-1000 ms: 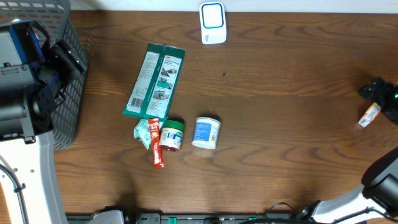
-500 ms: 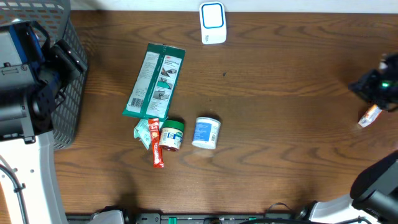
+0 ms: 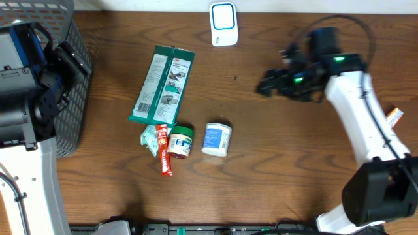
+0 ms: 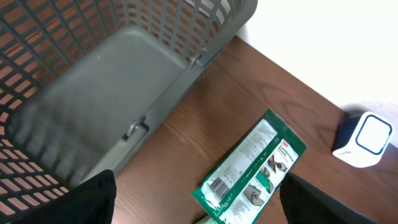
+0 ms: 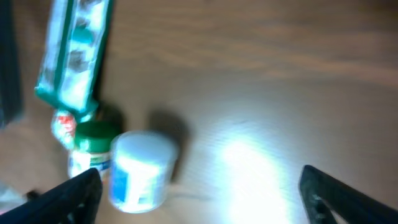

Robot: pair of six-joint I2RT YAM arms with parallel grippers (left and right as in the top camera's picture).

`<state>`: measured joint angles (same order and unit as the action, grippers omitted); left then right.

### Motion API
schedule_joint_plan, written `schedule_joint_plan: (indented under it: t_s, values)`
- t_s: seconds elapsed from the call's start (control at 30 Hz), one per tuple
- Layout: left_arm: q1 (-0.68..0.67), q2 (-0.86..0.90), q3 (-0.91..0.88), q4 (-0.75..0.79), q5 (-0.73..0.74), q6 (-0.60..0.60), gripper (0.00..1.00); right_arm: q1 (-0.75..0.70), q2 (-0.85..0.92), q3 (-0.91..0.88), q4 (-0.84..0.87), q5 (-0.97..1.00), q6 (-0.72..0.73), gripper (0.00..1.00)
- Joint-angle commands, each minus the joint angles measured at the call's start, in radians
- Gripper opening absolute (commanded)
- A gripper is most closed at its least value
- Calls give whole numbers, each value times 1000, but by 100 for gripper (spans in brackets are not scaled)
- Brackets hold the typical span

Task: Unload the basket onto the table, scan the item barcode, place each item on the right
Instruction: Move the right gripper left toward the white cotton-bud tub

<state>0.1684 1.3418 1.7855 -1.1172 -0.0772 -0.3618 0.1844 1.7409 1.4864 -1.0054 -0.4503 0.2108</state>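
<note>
Two arms overhead: right gripper (image 3: 264, 85) hangs empty over the brown wooden table (image 3: 294, 163), well right of the small white plastic jar with blue label (image 3: 216, 139), which lies mid-table beside a green-lidded jar (image 3: 181, 141). Left wrist: left gripper (image 4: 198, 211), fingers (image 4: 93, 199) spread, empty, above the grey mesh basket (image 4: 124, 93) (idle, I judge). Right wrist, blurred: fingers (image 5: 68, 196) spread wide; jar probably light, rigid, apt to roll, so take it across the body, barcode uncovered.
</note>
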Motion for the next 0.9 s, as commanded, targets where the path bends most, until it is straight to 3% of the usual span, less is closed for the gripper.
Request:
schedule_joint_plan:
  t_s: [0.0,0.13,0.23,0.43,0.6,0.73,0.87]
  values:
    - [5,2,-3,2,-5,10,81,117,0,-6,-1,0,87,99]
    - [5,2,-3,2,-5,10,81,222,0,-6,-1,28,146,99]
    - [5,2,-3,2,-5,10,81,318,0,-6,-1,173,273,99]
    - [5,2,-3,2,-5,10,81,531,0,-6,38,422,385,98]
    - [5,2,-3,2,-5,10,81,678,12,-6,92,506,451,74]
    - [5,3,-3,2,-5,10,81,761,61,-8,123,630,477,44]
    - [5,3,-3,2,-5,10,81,803,143,-8,139,706,476,34]
